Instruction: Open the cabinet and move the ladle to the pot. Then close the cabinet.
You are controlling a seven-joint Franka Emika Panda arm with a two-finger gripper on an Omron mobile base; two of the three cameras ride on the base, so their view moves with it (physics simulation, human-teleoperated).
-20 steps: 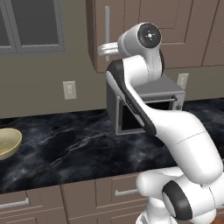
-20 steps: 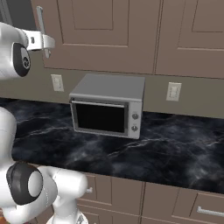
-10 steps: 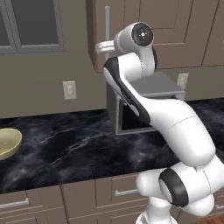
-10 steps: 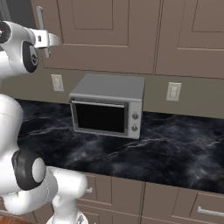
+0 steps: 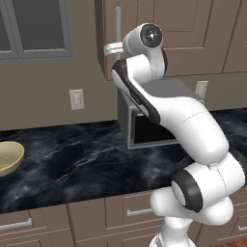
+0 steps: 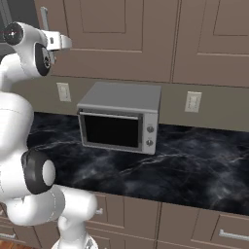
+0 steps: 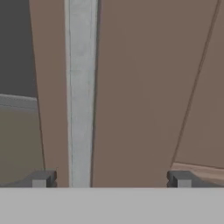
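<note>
The brown wooden cabinet [image 5: 107, 24] hangs on the wall with its door shut. Its long vertical silver handle [image 5: 118, 21] runs down the door's left side. My gripper [image 5: 112, 48] is up against the lower part of that handle, open. In the hand view the handle [image 7: 81, 87] fills the picture close up on the cabinet door [image 7: 135, 87]. There it passes between the two tips of my gripper [image 7: 111, 179], nearer the left tip. From the right base view, my gripper [image 6: 61, 43] sits at the lower part of the handle [image 6: 44, 19]. The ladle is hidden. The pot is out of view.
A silver microwave [image 6: 119, 121] stands on the black marble counter [image 6: 185, 165] under the wall cabinets. A tan bowl [image 5: 7, 157] sits at the counter's far left. A grey glass-paned cabinet [image 5: 34, 29] hangs left of the brown one. Drawers run below the counter.
My arm has shifted a little to the left and up, bringing the hand closer to the cabinet handle. The jaws stayed wide apart and the door stayed shut.
</note>
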